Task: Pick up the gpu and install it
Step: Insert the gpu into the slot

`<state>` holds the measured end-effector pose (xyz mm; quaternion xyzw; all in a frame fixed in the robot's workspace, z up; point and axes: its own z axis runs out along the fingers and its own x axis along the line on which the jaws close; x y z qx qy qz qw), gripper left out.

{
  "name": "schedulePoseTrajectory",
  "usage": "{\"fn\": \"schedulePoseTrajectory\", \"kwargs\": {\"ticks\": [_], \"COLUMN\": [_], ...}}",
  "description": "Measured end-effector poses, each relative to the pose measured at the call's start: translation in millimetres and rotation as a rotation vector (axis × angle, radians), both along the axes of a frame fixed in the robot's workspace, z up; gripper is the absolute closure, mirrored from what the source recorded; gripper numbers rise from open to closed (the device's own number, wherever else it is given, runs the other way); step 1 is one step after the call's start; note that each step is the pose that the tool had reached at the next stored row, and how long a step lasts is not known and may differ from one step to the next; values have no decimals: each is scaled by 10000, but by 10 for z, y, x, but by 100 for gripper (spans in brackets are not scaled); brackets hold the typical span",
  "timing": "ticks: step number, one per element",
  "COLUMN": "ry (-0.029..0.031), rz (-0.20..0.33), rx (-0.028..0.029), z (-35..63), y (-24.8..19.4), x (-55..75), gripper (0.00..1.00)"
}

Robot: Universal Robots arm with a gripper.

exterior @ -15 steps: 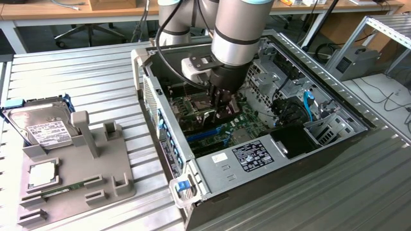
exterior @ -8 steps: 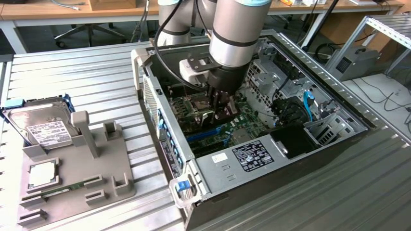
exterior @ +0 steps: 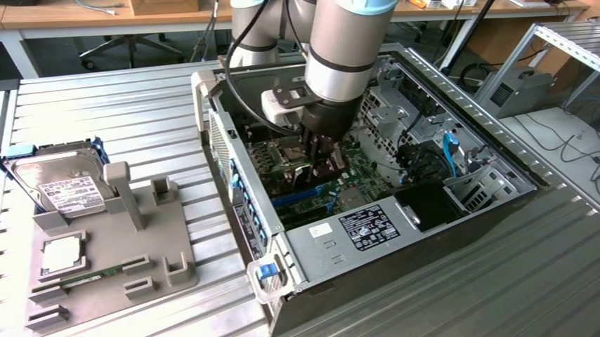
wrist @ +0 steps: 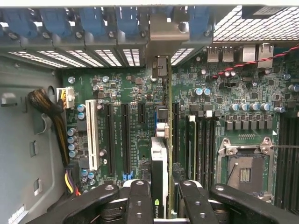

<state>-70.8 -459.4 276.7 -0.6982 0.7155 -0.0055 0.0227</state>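
The gpu (wrist: pixel 159 161) stands edge-on between my fingers (wrist: pixel 140 200), its board running straight away over the green motherboard (wrist: pixel 117 88). Its tan-silver bracket (wrist: pixel 163 32) sits at the case's rear slot openings, among the blue latches. The gripper (wrist: pixel 166 205) is shut on the card's near end. In the exterior view the gripper (exterior: pixel 324 160) reaches down into the open computer case (exterior: pixel 375 232), low over the motherboard beside the CPU socket (exterior: pixel 295 151). Whether the card's edge sits in a slot I cannot tell.
Black expansion slots and a white one (wrist: pixel 92 135) lie to one side of the card, RAM slots and the CPU socket (wrist: pixel 244 170) to the other. A cable bundle (wrist: pixel 51 112) hangs near the case wall. Outside, a grey fixture (exterior: pixel 112 267) holds a hard drive (exterior: pixel 61 186) and RAM stick (exterior: pixel 89 276).
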Motion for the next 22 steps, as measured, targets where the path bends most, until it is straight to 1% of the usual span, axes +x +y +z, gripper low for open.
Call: {"fn": "schedulePoseTrajectory", "kwargs": {"ticks": [6,8,22], "ry": [1,1,1], "rz": [-125,-144,-172], "rx": [-2,-4,-3], "z": [-66,-75,-79], "y": [0,-1,0], "x": [-1,-3,-49], "gripper": [73,73,73]}}
